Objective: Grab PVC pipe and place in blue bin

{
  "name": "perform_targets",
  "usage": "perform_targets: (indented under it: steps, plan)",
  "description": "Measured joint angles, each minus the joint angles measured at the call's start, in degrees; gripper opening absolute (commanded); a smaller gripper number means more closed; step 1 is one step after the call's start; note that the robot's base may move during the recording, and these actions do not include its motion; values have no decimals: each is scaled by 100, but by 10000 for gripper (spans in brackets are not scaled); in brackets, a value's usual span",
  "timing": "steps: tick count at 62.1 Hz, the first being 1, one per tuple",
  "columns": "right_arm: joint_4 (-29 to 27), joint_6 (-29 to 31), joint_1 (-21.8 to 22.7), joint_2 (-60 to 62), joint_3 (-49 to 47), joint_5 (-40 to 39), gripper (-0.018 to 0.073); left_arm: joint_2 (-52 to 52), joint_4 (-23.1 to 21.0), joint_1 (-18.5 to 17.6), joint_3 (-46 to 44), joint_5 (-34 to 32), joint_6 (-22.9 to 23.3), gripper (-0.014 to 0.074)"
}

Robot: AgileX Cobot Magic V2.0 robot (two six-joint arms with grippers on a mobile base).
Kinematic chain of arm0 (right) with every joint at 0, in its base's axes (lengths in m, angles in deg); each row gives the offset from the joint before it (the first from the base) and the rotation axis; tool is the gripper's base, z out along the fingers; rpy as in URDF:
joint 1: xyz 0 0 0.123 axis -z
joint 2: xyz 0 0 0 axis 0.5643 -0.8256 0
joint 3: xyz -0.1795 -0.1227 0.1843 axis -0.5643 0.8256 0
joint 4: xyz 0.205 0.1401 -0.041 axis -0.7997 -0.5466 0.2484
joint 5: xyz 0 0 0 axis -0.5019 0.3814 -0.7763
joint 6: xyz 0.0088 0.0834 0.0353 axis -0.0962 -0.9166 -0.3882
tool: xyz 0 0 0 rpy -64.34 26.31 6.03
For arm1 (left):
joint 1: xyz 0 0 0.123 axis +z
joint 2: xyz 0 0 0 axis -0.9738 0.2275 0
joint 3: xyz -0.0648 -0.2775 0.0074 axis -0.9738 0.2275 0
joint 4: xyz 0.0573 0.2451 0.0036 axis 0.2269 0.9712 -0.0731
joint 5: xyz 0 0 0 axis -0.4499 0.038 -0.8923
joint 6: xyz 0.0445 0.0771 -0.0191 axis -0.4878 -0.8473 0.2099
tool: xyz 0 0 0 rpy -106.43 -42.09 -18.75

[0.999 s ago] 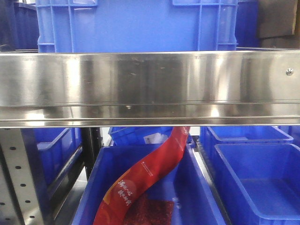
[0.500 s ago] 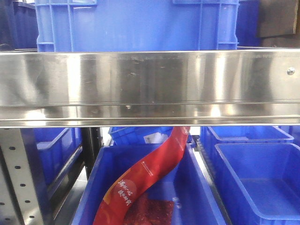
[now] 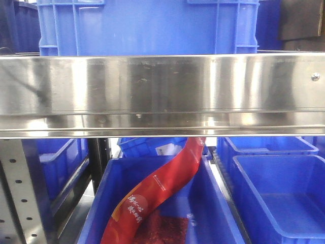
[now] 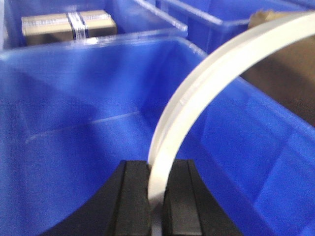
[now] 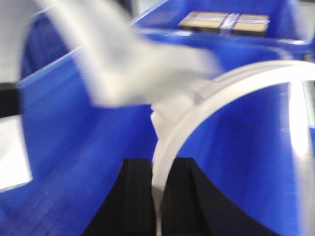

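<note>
A steel shelf rail [image 3: 162, 94] spans the front view, blue crates above and below, one holding a red packet [image 3: 155, 195]. The left hand [image 4: 156, 196] is clenched on a thin flat white arc strip [image 4: 197, 93] over a blue bin [image 4: 74, 123]. The right hand [image 5: 157, 196] is grasping the blurred PVC pipe [image 5: 197, 108], stepped rim and blocky end, above a blue bin's [image 5: 74, 123] interior.
</note>
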Motion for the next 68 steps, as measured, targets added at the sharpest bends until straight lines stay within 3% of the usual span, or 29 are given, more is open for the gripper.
perform_targets:
  steps: [15,21,28,32,40,45,50,59,68]
  plan:
    - [-66,271,-159,-209,-34,34,-154,0,0,0,0,-6,0,-111]
    - [-66,283,-159,-249,-34,43,-93,0,0,0,0,-6,0,-111]
    - [-157,294,-159,-253,-34,48,45,0,0,0,0,-6,0,-85]
    - [-172,307,-159,-253,-34,48,122,0,0,0,0,-6,0,-21]
    - [-191,307,-159,-253,-34,57,235,0,0,0,0,-6,0,205]
    - [-206,307,-159,-253,-34,57,272,0,0,0,-5,-6,3,330]
    - [-216,307,-159,-253,-34,57,279,0,0,0,-5,-6,13,400]
    - [-249,307,-159,-253,-34,57,277,0,0,0,-5,-6,13,393]
    - [-249,307,-159,-253,-34,57,265,0,0,0,-5,33,24,289]
